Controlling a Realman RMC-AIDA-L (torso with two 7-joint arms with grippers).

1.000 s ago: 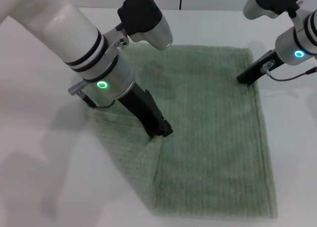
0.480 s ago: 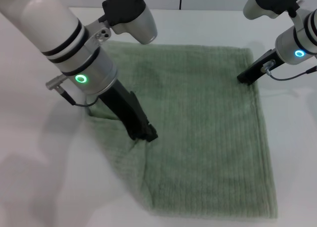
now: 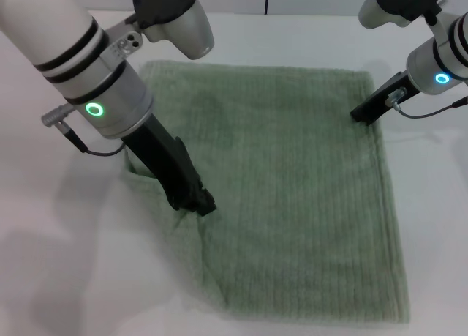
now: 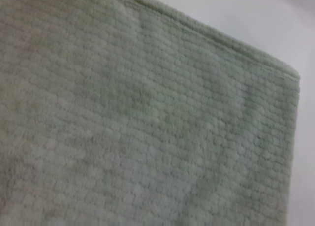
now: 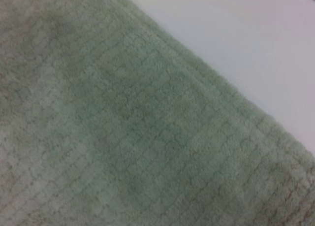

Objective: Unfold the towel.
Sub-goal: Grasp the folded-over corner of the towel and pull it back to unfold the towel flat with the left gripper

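Note:
The pale sage-green towel (image 3: 292, 175) lies spread on the white table, with a puckered fold along its left edge. My left gripper (image 3: 199, 204) is shut on that fold near the towel's near-left part and holds it low over the table. My right gripper (image 3: 360, 117) rests at the towel's right edge near the far right corner. The left wrist view shows ribbed towel (image 4: 147, 113) with a hemmed edge and corner. The right wrist view shows towel (image 5: 123, 127) close up with its hem against the table.
The white table (image 3: 73, 277) surrounds the towel, with bare surface to the left, the right and in front. A grey cable hangs from each wrist.
My left gripper has moved left and slightly nearer, dragging the towel's folded left part with it, so the towel spreads wider. The right arm has not moved.

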